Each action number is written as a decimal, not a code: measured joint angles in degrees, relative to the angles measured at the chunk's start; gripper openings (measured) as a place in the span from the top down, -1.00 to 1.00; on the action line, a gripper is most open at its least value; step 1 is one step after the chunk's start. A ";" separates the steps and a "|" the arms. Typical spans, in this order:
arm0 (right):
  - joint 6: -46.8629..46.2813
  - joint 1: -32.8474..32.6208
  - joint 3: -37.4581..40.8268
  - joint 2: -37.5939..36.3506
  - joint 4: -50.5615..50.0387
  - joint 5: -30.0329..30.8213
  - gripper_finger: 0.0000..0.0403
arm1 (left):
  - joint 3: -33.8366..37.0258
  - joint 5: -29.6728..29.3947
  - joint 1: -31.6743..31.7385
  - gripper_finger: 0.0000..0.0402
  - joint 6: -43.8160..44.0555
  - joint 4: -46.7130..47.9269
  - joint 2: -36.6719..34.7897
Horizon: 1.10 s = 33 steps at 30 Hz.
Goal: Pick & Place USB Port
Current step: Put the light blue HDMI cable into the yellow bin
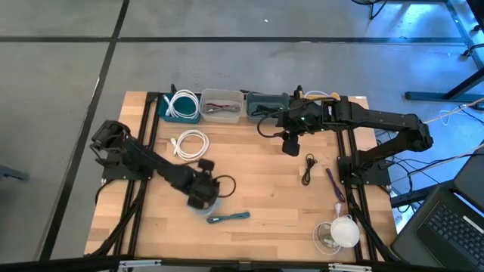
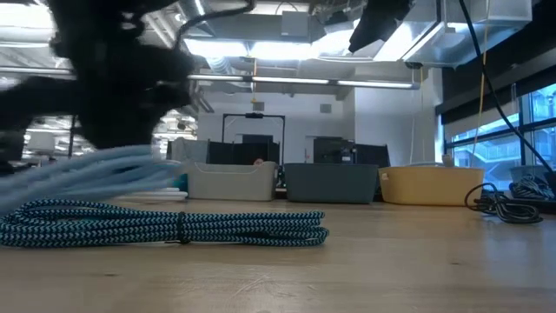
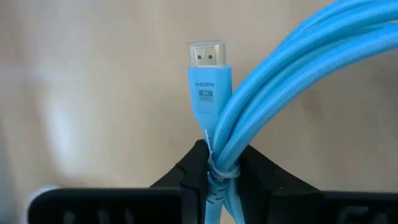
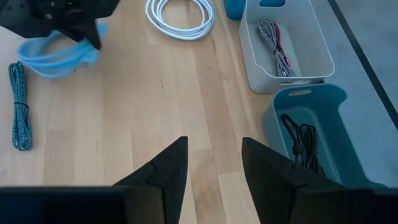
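**Left gripper clamped on light-blue HDMI cable bundle; right gripper open and empty near the bins**

The wooden table (image 1: 257, 189) is taken as the reference for all positions.

Left gripper (image 1: 201, 193): over the table's front-centre area. In the left wrist view its two dark fingers (image 3: 186, 177) are drawn in tight on a coiled light-blue cable (image 3: 280, 74), pinching the bundle at the tie that binds it. One plug stands up just beyond the fingertips, and its lettering reads HDMI. The low view shows the blue loops just above the table surface; whether they touch it cannot be told.

Right gripper (image 1: 290, 143): over the back-centre of the table. In the right wrist view (image 4: 214, 165) its jaws stand partly apart with bare wood between them; nothing is held.

Other items:
- A teal braided cable (image 1: 229, 217) lies flat on the table just in front of the left gripper, apart from it.
- A white cable coil (image 1: 190, 143) lies on the table behind the left gripper.
- Along the back edge: a blue bin (image 1: 181, 106) with a white cable, a white bin (image 1: 221, 105) with a thin cable, and a teal bin (image 4: 317, 134) holding a black cable.
- A black cable (image 1: 308, 169) and a purple cable (image 1: 333, 183) lie on the table's right side.
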State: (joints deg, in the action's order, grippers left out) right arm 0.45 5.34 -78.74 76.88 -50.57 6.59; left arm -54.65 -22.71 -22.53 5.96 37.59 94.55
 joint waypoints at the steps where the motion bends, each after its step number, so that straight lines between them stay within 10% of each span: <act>1: 0.00 0.00 0.00 0.00 -0.02 0.00 0.24 | 0.00 -2.17 1.23 0.75 -1.91 -1.84 -0.29; 12: -0.23 -0.04 0.41 0.00 -1.78 -0.15 0.24 | 0.00 -9.18 17.70 0.75 -21.44 -15.53 -10.60; 25: -1.33 -0.03 12.08 0.00 5.05 -0.15 0.24 | -0.02 32.34 43.11 0.76 -33.77 -51.51 -18.11; 33: 1.45 -0.04 19.26 0.02 24.19 -4.00 0.24 | -0.07 43.77 47.91 0.76 -28.66 -68.52 -13.30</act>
State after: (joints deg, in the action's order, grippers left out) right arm 1.90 5.30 -59.48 76.90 -26.38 2.59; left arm -54.72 21.06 25.37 -22.70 -30.94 81.25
